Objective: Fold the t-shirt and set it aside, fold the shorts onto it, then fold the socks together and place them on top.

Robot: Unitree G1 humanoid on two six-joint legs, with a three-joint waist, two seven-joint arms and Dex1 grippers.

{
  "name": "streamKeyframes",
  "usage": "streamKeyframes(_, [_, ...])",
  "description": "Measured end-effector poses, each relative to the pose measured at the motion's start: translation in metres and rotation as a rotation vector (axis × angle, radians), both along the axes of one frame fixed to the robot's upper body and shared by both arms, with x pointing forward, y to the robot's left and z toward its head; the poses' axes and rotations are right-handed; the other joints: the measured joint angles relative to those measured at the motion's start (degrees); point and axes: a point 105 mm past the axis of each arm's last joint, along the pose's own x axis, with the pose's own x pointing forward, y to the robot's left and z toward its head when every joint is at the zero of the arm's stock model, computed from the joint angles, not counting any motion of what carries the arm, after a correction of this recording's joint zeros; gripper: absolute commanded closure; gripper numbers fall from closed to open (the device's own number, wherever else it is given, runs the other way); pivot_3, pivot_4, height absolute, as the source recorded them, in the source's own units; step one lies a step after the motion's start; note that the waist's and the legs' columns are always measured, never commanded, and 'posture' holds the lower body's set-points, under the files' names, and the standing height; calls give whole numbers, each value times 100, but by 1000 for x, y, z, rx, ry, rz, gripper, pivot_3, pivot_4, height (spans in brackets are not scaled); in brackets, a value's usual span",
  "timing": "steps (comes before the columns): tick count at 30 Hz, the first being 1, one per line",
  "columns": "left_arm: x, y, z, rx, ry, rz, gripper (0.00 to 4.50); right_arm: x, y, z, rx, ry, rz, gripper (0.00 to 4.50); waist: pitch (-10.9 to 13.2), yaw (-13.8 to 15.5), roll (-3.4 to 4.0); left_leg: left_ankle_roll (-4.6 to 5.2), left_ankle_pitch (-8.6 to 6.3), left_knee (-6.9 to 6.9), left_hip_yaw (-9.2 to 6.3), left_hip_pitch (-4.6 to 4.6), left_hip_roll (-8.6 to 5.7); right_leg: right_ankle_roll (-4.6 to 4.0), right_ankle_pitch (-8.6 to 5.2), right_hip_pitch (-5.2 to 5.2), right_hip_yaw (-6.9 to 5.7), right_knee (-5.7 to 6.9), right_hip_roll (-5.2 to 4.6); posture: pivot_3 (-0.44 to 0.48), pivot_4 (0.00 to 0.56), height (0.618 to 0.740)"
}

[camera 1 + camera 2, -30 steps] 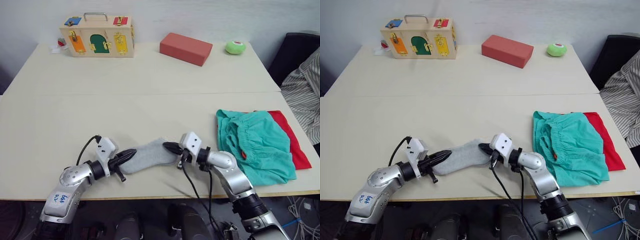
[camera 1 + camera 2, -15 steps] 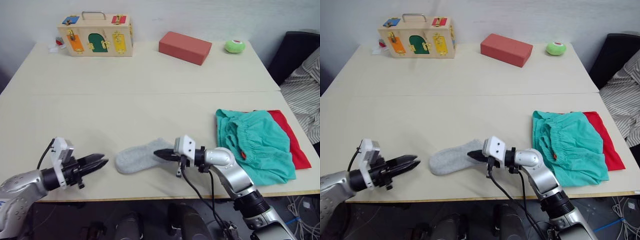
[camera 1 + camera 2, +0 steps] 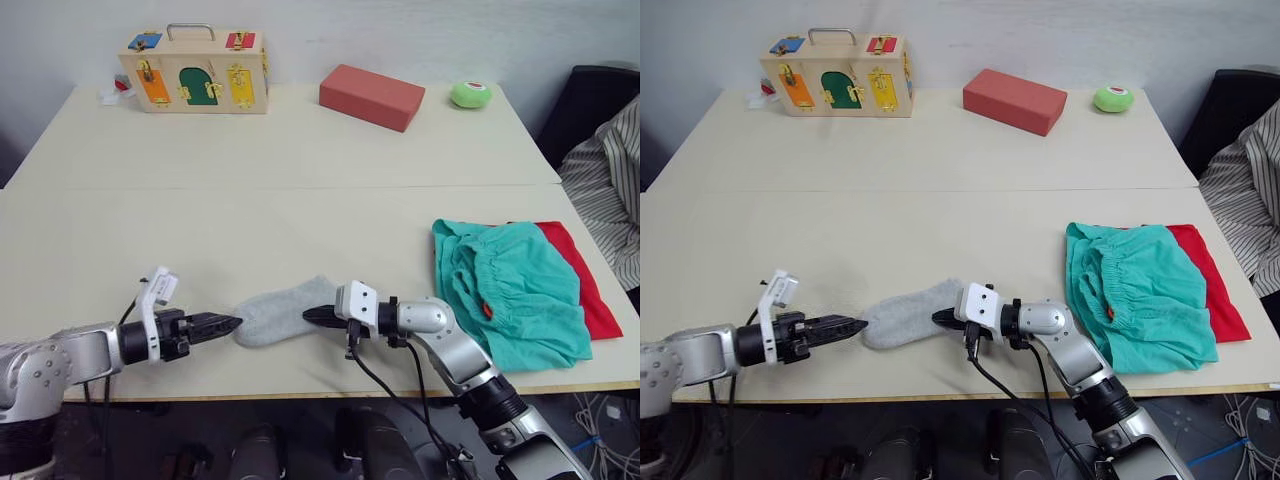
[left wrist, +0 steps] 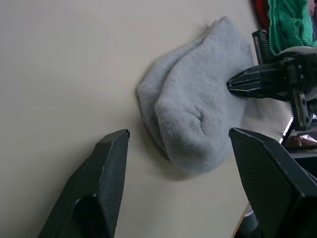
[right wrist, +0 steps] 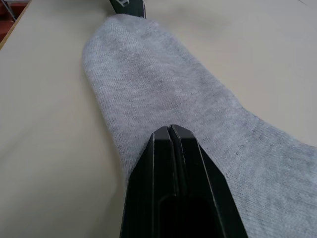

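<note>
We see the left arm reaching in low from eight o'clock, forearm nearly level, its left gripper [image 3: 228, 323] pointing toward three o'clock; our left wrist view shows its two fingers [image 4: 101, 188] spread wide apart. The right arm comes from five o'clock, bent at the elbow, wrist turned toward nine o'clock. The right gripper [image 3: 310, 315] has both fingers [image 5: 171, 168] pressed flat together, tips facing the left gripper's.
</note>
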Motion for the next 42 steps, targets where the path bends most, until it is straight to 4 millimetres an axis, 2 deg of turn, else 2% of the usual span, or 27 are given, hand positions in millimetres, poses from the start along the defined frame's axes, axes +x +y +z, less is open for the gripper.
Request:
streamKeyframes(3, [13, -15, 1, -15, 26, -20, 1136, 0, 0, -1, -3, 9, -5, 4500, -2, 20, 1, 1, 3, 4, -3, 8, -5, 0, 0, 12, 0, 3, -3, 0, 150, 740])
streamKeyframes(6, [18, -23, 1, -16, 38, -38, 1136, 0, 0, -1, -4, 15, -5, 4500, -5, 9, 1, -1, 2, 4, -3, 17, -5, 0, 0, 21, 0, 3, -3, 0, 150, 740])
streamKeyframes(10, [19, -32, -2, -19, 59, -64, 2000, 0, 0, -1, -4, 17, -7, 4500, -5, 8, 1, -2, 2, 3, -6, 16, -5, 0, 0, 23, 0, 0, -2, 0, 150, 740])
streamKeyframes(18, [17, -37, -10, -13, 78, -77, 4393, 0, 3, -1, 5, 23, -13, 4500, -5, 3, 0, -4, 3, 3, -6, 14, -3, 0, 0, 20, 0, 0, -1, 0, 150, 740])
streamKeyframes(22, [19, -36, -6, -6, 64, -75, 4454, 0, 3, -1, 7, 22, -18, 4500, -5, 4, 0, -5, 4, 4, -6, 13, -3, 0, 0, 20, -1, 1, -1, 0, 150, 740])
streamKeyframes(26, [25, -42, 16, -1, 6, -123, 4454, 1, 4, -1, 4, 24, -22, 4500, -6, 1, -1, -7, 5, 4, -7, 13, -3, 0, 0, 19, -1, 2, 0, 0, 150, 740])
streamKeyframes(31, [25, -59, 40, -10, -59, -225, 4454, 2, 6, -1, 4, 28, -26, 4500, -5, -11, 0, -11, 8, 3, -7, 14, -3, 0, 0, 19, 0, 4, 2, 0, 150, 740])
streamKeyframes(34, [27, -67, 42, -21, -70, -252, 4454, 3, 7, -1, 1, 32, -30, 4500, -5, -8, 0, -13, 9, 4, -7, 14, -2, 0, 0, 19, 0, 5, 4, 0, 150, 740])
streamKeyframes(37, [31, -90, 46, -28, -99, -318, 4454, 5, 6, -1, 3, 35, -48, 4500, -6, 7, -2, -12, 10, 9, -8, 13, -5, 0, 0, 22, -1, 6, 3, 0, 150, 740])
streamKeyframes(42, [37, -118, 36, -70, -99, -347, 4454, 3, 5, 0, 6, 40, -56, 4500, -6, 5, -2, -12, 10, 8, -8, 11, -5, 1, 0, 20, 0, 4, 5, 0, 150, 740])
